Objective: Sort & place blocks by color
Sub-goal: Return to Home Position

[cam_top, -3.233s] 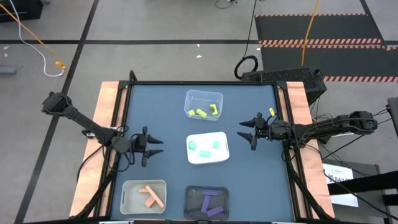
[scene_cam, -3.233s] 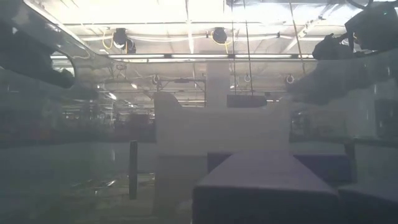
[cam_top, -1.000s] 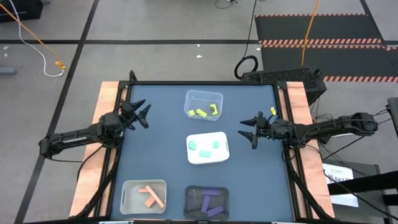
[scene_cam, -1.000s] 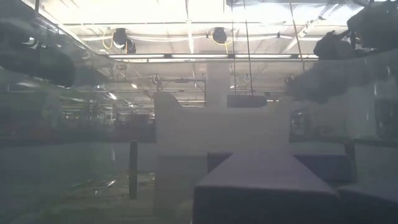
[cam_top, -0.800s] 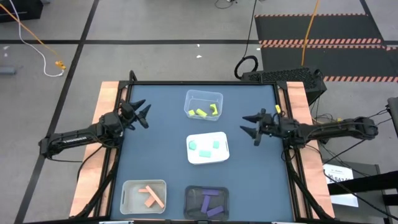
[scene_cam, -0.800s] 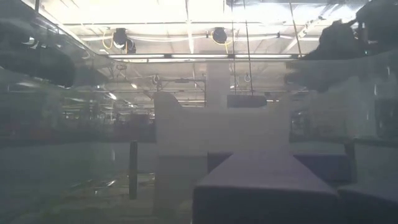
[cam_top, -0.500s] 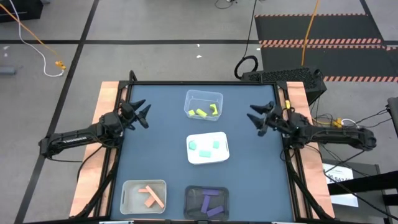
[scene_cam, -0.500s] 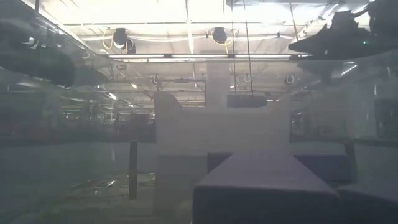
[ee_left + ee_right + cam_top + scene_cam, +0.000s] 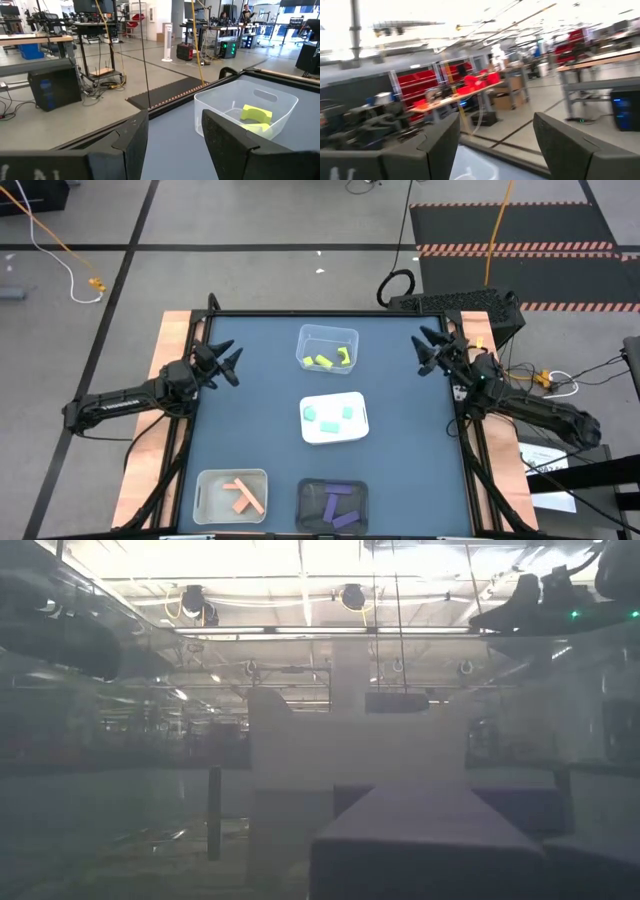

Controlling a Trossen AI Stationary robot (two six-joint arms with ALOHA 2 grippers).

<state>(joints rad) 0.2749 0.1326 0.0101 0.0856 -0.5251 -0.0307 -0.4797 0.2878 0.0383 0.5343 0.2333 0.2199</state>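
The sorting looks finished, as far as the high view shows: no block lies loose on the bare worktop (image 9: 260, 420). The yellow-green blocks (image 9: 322, 361) sit in the clear tray (image 9: 305, 335) near the middle of the far edge. The teal blocks (image 9: 328, 423) are in the white tray (image 9: 358, 432) at the centre. The salmon blocks (image 9: 242, 494) lie in a second clear tray (image 9: 205, 480) by the near left corner, with the purple blocks (image 9: 338, 505) in the black tray (image 9: 305, 490) just beside it along the near edge. Each tray appears to hold one colour only. What is left, I judge, is merely parking the arms. The left gripper (image 9: 232, 365) hovers over the left edge towards the far corner, its fingers spread wide with nothing between them. The right gripper (image 9: 422, 352) hangs near the far right corner, likewise wide and empty. Both are well apart from every tray, and the strips of worktop along the left and right edges give free room. The only close neighbour is the far clear tray, which lies between the two grippers but touches neither.
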